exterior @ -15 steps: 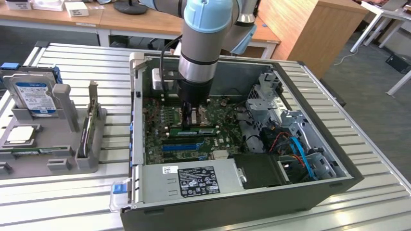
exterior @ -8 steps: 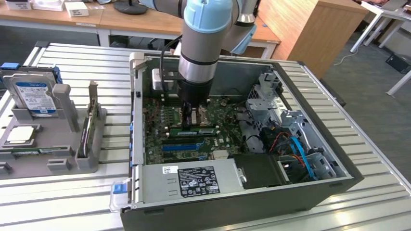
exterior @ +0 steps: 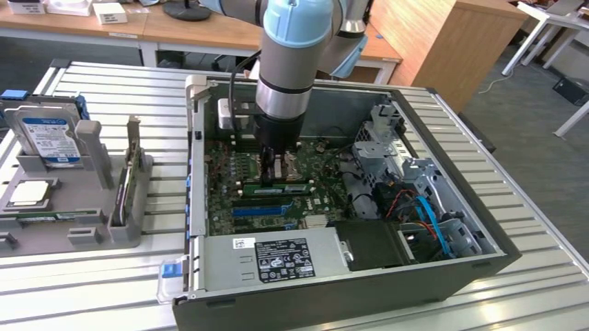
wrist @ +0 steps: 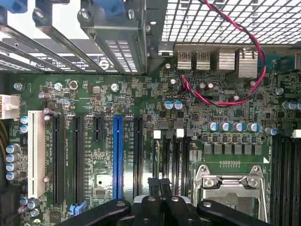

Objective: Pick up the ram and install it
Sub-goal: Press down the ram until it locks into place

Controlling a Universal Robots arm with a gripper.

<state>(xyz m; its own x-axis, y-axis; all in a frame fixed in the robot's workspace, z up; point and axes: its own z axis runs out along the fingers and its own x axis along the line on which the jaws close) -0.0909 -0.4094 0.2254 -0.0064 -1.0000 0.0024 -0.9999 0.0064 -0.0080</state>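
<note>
A: Exterior view first. Where's the gripper [exterior: 269,171]?
B: Down inside the open case [exterior: 304,303], arm [exterior: 285,69] near vertical, tips right at the motherboard [exterior: 225,186]. Straight-down approach probably suits a slot that takes parts from above
A: And the ram [exterior: 276,187]?
B: Green stick with a pale label, lying across the board directly under the fingertips, at the slot area. Touching or a hair apart, can't tell
A: Wrist view?
B: Gripper [wrist: 159,183] fingers pressed together, no gap. Nothing visible pinched between them
A: What's under it?
B: The memory slots [wrist: 175,155] beside the CPU socket [wrist: 230,188], white latches at their far ends. The blue slot [wrist: 117,155] sits off to one side, not involved
A: So closed tips as a pusher?
B: My guess: closed tips suit pressing a stick down better than open ones
</note>
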